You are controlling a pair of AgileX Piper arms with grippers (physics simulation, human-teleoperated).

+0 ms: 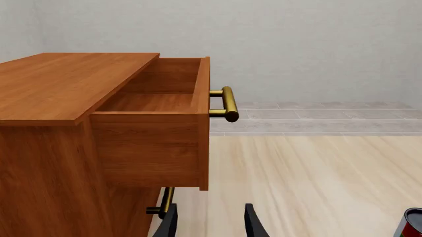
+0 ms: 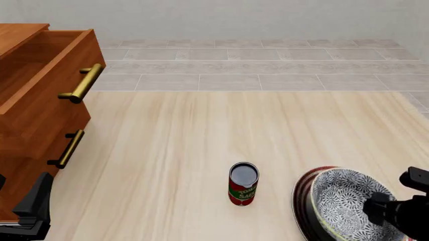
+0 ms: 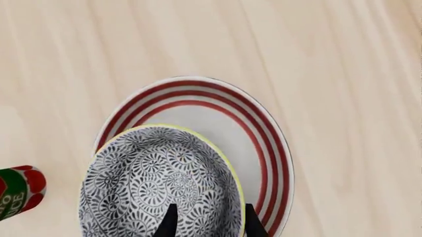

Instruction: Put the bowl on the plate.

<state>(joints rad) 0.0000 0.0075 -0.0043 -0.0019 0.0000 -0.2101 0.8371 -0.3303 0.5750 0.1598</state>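
Right gripper point(image 3: 207, 222) straddles the rim of the bowl point(image 3: 158, 182), jaws open there over the plate point(image 3: 264, 143); you handle stiff, glazed, probably slippery ware.

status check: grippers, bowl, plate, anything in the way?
Right gripper astride bowl rim, grip unclear. Bowl over plate, off-centre. Left gripper open, idle by drawer. Can stands clear.

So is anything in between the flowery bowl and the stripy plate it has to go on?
Nothing visible is in the way. The grey-and-white floral bowl already sits over the white plate with red rings, with the right gripper at its rim. The red-and-green can stands off to the side, apart from both.
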